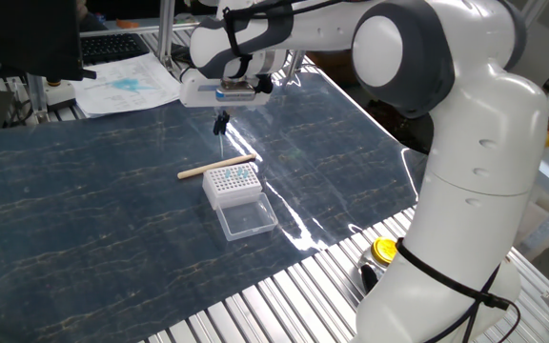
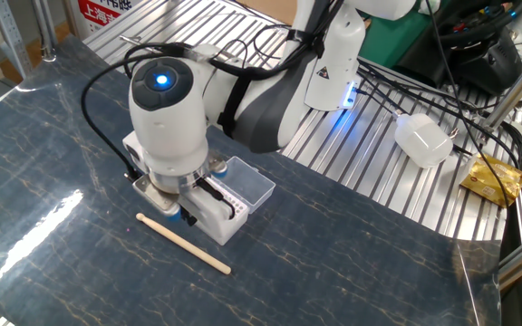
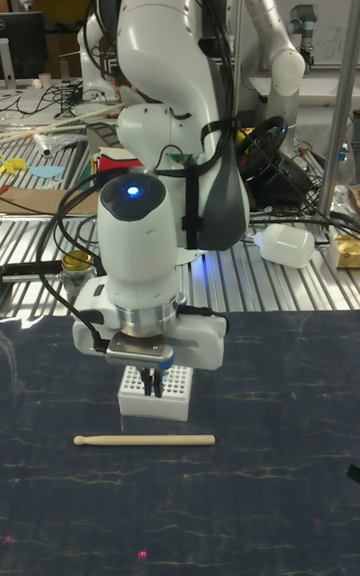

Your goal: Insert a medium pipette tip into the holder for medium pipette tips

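The holder (image 1: 233,184) is a small white box with a grid of holes and some teal tips in it. It also shows in the other fixed view (image 2: 217,220) and the tall view (image 3: 155,395). Its clear lid (image 1: 248,219) lies open beside it. My gripper (image 1: 221,124) hangs a little above the table, just behind the holder and over the wooden stick (image 1: 217,168). Its dark fingers are pressed together on the medium pipette tip (image 1: 221,134), which shows only as a thin sliver pointing down. In the tall view the gripper (image 3: 152,383) overlaps the holder's top.
A long beige wooden stick (image 3: 145,440) lies on the dark mat right beside the holder. Papers (image 1: 127,84) lie at the mat's far edge. A metal slatted surface (image 2: 379,190) with cables and a white bottle (image 2: 422,140) borders the mat.
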